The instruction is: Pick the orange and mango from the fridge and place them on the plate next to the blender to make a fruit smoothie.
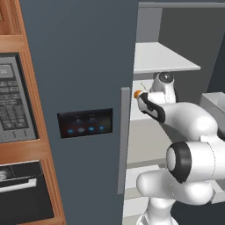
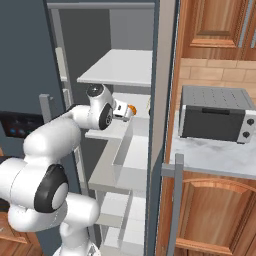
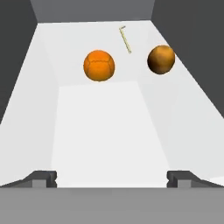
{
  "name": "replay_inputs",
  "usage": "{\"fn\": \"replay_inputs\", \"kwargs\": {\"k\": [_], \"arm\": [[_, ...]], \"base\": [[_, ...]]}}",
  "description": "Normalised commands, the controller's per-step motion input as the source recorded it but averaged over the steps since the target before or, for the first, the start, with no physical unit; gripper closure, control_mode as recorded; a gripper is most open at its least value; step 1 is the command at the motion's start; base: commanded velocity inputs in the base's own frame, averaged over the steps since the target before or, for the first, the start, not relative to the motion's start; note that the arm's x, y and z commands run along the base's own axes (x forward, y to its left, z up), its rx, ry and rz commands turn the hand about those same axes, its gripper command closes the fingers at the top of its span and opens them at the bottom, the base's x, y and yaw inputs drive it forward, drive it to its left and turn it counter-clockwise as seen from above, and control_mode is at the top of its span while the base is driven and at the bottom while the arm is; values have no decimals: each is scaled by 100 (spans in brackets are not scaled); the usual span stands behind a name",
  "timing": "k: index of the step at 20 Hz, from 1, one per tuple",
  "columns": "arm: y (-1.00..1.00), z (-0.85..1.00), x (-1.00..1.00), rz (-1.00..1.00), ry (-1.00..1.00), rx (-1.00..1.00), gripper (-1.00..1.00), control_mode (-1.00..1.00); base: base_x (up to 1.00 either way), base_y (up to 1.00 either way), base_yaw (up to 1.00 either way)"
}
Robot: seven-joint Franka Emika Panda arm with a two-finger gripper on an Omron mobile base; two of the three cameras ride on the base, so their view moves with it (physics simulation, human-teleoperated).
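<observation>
The arm reaches into the open fridge (image 1: 88, 66) for the first pick. The end effector (image 3: 111, 177) is wide open and holds nothing. The orange (image 3: 99, 65) lies ahead on the white shelf (image 3: 105, 131), with the mango (image 3: 161, 59) near it. The next move seems to be going forward, a little to the orange's side, and closing around it.

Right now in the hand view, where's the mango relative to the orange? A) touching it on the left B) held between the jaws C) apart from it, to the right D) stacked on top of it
C: the mango lies on the white fridge shelf to the right of the orange, with a clear gap and a thin pale stick between them; the gripper is open and holds nothing.
</observation>
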Motion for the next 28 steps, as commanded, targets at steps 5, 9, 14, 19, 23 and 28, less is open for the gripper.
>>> {"fn": "replay_inputs", "kwargs": {"k": [5, 9, 14, 19, 23, 28], "arm": [[0, -4, 28, 0, 0, 0, -100, -100], [0, 0, 31, 0, 0, 0, -100, -100], [0, 0, 45, 0, 0, 0, -100, -100], [0, -9, 40, 0, 0, 0, -100, -100], [0, -19, 35, 0, 0, 0, -100, -100], [0, -19, 33, 0, 0, 0, -100, -100]], "base": [[0, 0, 0], [0, 0, 0], [0, 0, 0], [0, 0, 0], [0, 0, 0], [0, 0, 0]]}}
